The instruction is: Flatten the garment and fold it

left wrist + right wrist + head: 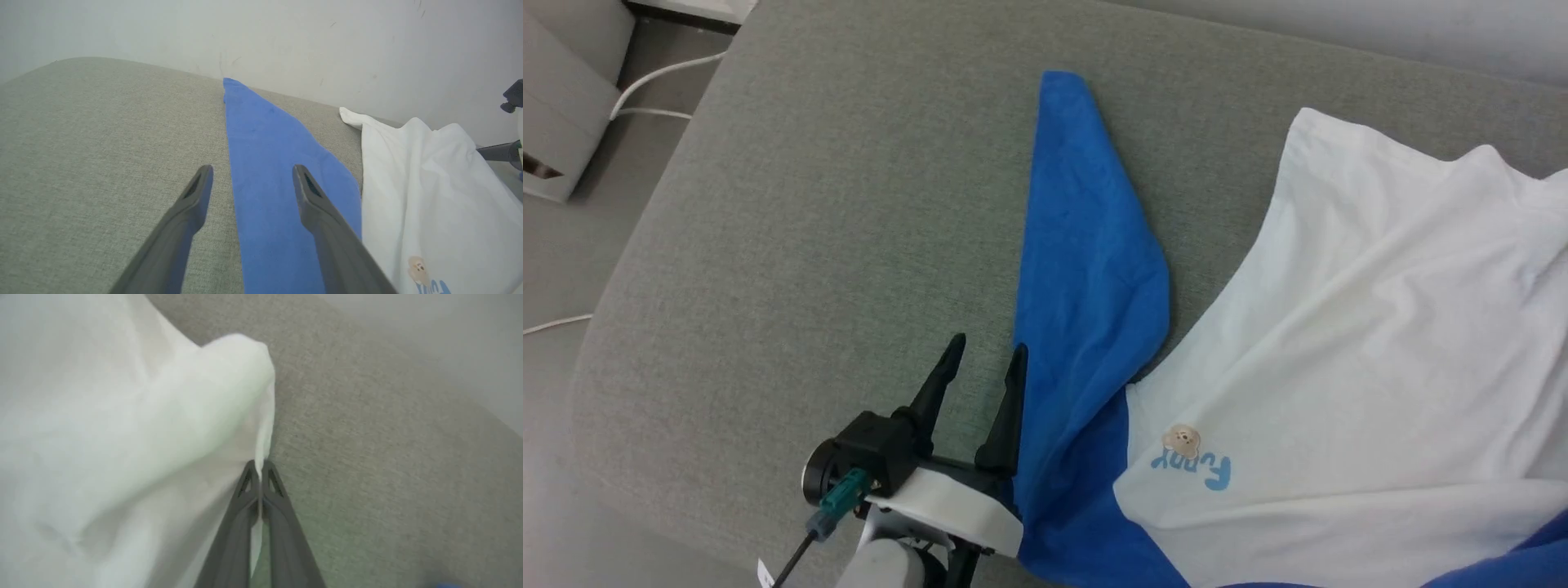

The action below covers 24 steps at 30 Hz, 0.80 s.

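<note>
The garment (1372,327) lies on the grey padded surface (833,229), its white body to the right and one blue sleeve (1086,269) stretched away from me. A tan bear patch (1181,441) with light-blue lettering sits near the front. My left gripper (987,355) stands open just left of the sleeve's near end, its right finger at the sleeve's edge. In the left wrist view the sleeve (269,163) runs up between the spread fingers (196,196). My right gripper (257,467) is shut on a thin white edge of the garment (135,428), which is lifted off the surface.
The grey surface (388,437) ends at a pale wall (286,41) behind. At the far left are the floor, a white cable (662,82) and a pale box (564,106). Part of my right arm and gripper shows at the right of the left wrist view.
</note>
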### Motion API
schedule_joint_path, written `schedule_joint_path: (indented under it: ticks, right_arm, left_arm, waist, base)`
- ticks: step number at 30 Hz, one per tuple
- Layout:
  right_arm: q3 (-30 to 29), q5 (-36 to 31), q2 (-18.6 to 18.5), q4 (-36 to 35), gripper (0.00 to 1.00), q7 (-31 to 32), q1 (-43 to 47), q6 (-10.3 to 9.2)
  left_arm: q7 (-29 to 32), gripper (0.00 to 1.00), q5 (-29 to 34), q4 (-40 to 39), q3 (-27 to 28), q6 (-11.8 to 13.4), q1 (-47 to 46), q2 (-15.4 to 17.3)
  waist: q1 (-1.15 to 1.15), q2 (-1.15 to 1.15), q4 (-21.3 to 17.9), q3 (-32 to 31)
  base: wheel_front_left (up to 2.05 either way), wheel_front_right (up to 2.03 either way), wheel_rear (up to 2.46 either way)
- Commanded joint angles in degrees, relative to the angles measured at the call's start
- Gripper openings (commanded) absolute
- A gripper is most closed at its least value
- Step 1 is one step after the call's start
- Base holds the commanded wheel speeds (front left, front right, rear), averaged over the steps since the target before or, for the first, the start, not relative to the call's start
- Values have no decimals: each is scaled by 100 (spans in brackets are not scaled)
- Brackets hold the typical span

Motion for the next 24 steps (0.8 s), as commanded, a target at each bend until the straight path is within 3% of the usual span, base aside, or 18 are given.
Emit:
schedule_joint_path:
  ticks: [1, 9, 19, 20, 21, 24]
  right_arm:
    - [-86, -167, -128, 174, 0, -123, -82, -17]
    - [-896, -1230, -231, 694, 0, -1054, -811, -17]
    - [-1317, -2270, -306, 1109, 0, -2004, -1350, -17]
    - [-1309, -2327, -270, 1198, 60, -2062, -1353, -17]
    - [-1291, -2389, -246, 1283, 100, -2103, -1349, -17]
    - [-1301, -2478, -127, 1469, 100, -2322, -1362, -17]
  left_arm:
    - [-42, 100, -12, 14, -20, 5, -107, -26]
    - [-63, 100, -39, -22, -100, -9, -201, -34]
    - [-85, 100, -124, 25, -250, -33, -323, -54]
    - [-88, 100, -133, 37, -261, -29, -332, -56]
    - [-92, 100, -141, 47, -269, -21, -336, -57]
    - [-102, 100, -161, 77, -264, 19, -334, -61]
  waist:
    - [0, 0, -66, -18]
    - [0, 0, -98, 100]
    - [0, 0, 129, 373]
    - [0, 0, 141, 381]
    - [0, 0, 145, 386]
    - [0, 0, 94, 352]
  base:
    - [0, 0, 0]
    - [0, 0, 0]
    - [0, 0, 0]
    - [0, 0, 0]
    - [0, 0, 0]
    - [0, 0, 0]
